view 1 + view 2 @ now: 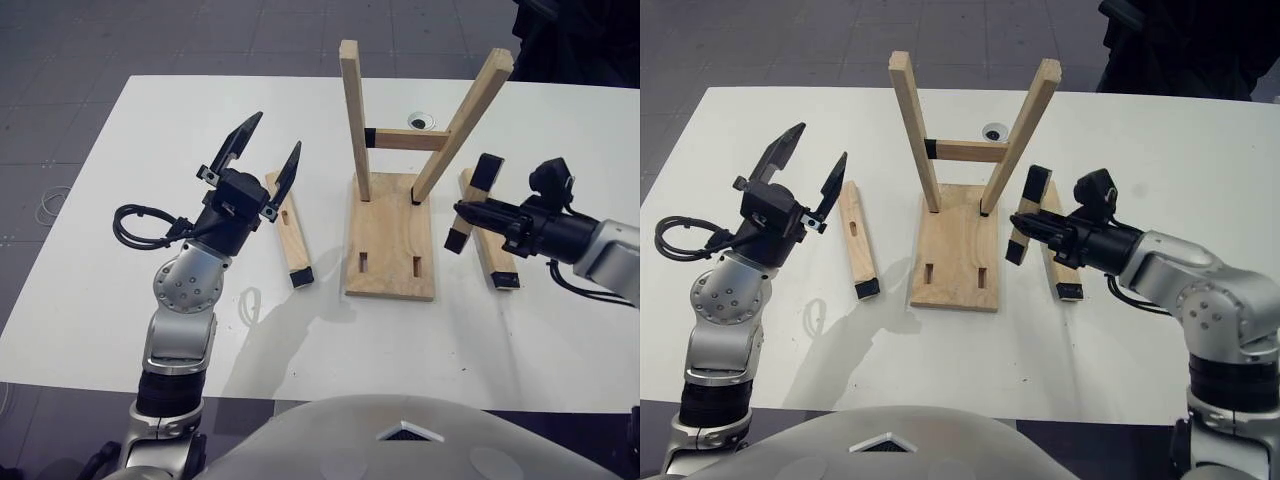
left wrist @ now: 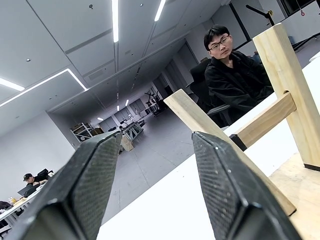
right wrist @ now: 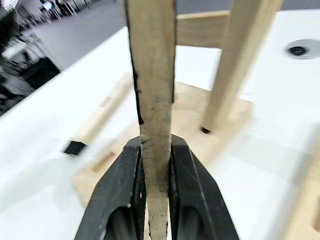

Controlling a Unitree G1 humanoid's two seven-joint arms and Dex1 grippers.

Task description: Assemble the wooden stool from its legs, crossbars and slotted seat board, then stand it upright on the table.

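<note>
Right now my right gripper (image 1: 1023,222) is clamped on a short crossbar (image 1: 1033,195), whose long axis tilts from 1 to 7 o'clock. The seat board (image 1: 955,262) lies just beside it at 9 o'clock, its near slots (image 1: 928,272) empty. My left gripper (image 1: 818,148), half open, hangs farther off.

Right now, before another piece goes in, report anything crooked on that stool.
The two standing legs splay: the left leg stands near upright in the seat board, while the right leg leans outward to the right, so they spread apart above the crossbar. Nothing looks broken.
</note>
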